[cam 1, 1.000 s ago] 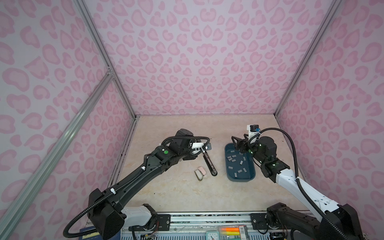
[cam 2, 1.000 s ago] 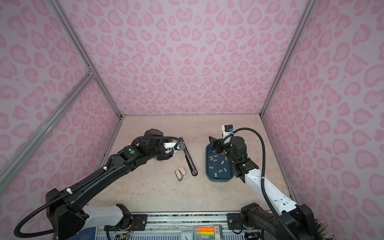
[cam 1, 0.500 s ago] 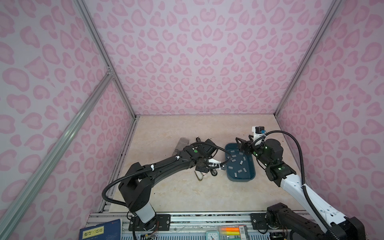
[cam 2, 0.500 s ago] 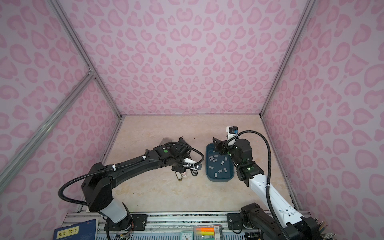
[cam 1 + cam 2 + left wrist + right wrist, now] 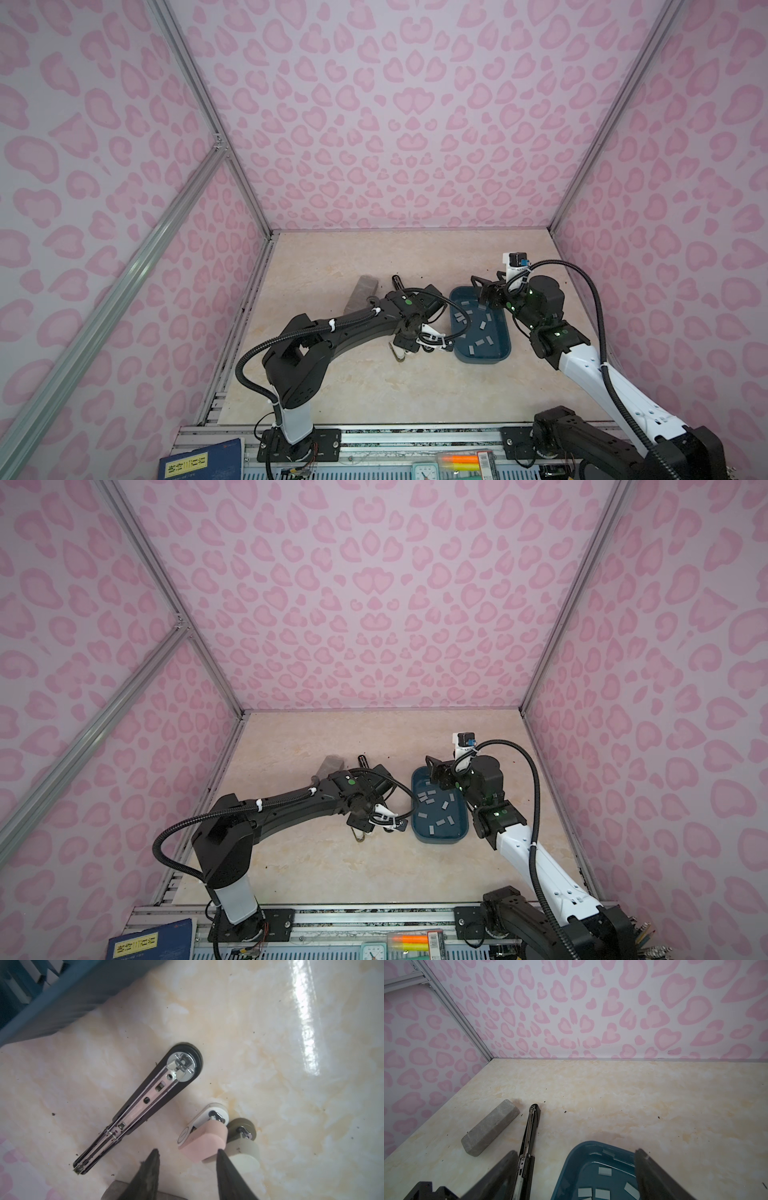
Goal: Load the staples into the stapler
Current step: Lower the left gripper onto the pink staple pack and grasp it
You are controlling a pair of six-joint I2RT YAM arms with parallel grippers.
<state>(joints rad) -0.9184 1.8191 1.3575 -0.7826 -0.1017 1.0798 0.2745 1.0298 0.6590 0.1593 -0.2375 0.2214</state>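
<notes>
The staples (image 5: pixel 483 327) lie in the blue tray (image 5: pixel 478 365) below the wide-open right gripper (image 5: pixel 575 1152), the nearer arm; the black stapler (image 5: pixel 145 1101) lies left of it, axis near-to-far, beside the apparently empty, part-open left gripper (image 5: pixel 187 1152).

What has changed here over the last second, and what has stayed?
The left gripper drew back from the stapler's far end toward the near side and now hovers open by the small pink stapler, uncovering the grey block. The right gripper stays open over the blue tray; the staples remain in it.
</notes>
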